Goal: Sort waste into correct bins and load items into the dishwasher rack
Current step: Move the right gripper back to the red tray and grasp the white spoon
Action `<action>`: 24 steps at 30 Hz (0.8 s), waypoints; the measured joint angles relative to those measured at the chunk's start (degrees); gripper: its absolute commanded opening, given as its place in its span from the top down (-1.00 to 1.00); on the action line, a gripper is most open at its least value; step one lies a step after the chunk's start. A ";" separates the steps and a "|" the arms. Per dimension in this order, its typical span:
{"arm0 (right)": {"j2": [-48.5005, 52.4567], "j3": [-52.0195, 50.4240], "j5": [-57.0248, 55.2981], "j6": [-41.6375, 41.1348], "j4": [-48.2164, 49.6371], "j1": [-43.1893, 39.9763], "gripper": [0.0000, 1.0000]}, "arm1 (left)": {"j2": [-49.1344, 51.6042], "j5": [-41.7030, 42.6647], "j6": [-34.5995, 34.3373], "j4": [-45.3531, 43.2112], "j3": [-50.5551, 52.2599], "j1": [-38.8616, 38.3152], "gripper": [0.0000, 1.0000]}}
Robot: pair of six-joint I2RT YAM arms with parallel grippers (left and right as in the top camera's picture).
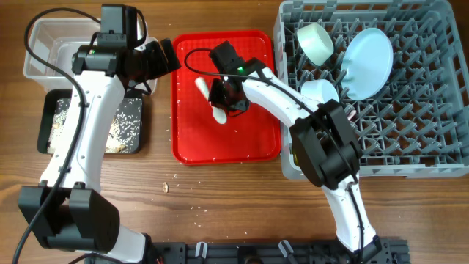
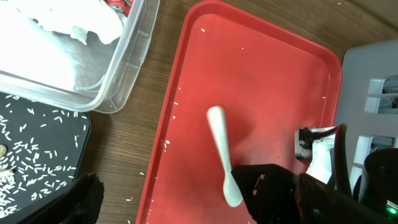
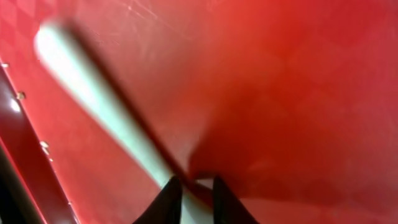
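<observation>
A white plastic spoon (image 1: 205, 89) lies on the flat red tray (image 1: 256, 139). My right gripper (image 1: 229, 99) is low over it. In the right wrist view its fingertips (image 3: 196, 186) are just over the spoon's handle (image 3: 93, 93). My left gripper (image 1: 163, 57) hangs open and empty over the table between the clear tub (image 1: 37, 44) and the red tray. The grey rack (image 1: 410, 139) holds a pale blue plate (image 1: 368, 62) and two bowls (image 1: 315, 42) (image 1: 320, 92). The tub holds white tissue (image 2: 74, 25) and a red wrapper (image 2: 118, 6).
The black tray (image 1: 51, 110) in front of the tub holds rice crumbs (image 1: 124, 121) and brownish scraps. A few crumbs (image 1: 165, 187) lie on the wooden table before the red tray. My right arm reaches across the rack's left edge.
</observation>
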State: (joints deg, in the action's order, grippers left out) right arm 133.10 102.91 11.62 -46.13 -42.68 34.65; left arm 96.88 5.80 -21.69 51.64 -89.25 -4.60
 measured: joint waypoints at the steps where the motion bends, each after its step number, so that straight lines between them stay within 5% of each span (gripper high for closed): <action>1: 0.00 0.00 0.00 0.17 -0.17 -0.09 0.91 | 0.00 0.00 0.00 0.00 0.00 0.00 -1.00; 5: 0.15 0.00 1.49 1.92 -1.22 -0.76 0.81 | 0.00 0.00 0.00 0.00 0.00 0.00 -1.00; 11: 0.20 0.52 6.93 9.14 -2.05 -1.49 -0.18 | 0.00 -0.02 0.00 0.00 0.00 0.00 -1.00; 24: 0.17 0.74 11.89 20.74 -7.26 -1.33 -0.06 | 0.00 -0.02 0.00 0.02 0.00 0.02 -1.00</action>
State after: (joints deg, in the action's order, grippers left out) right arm 133.27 103.66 23.51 -25.39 -49.93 33.32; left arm 96.88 5.78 -21.69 51.66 -89.25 -4.58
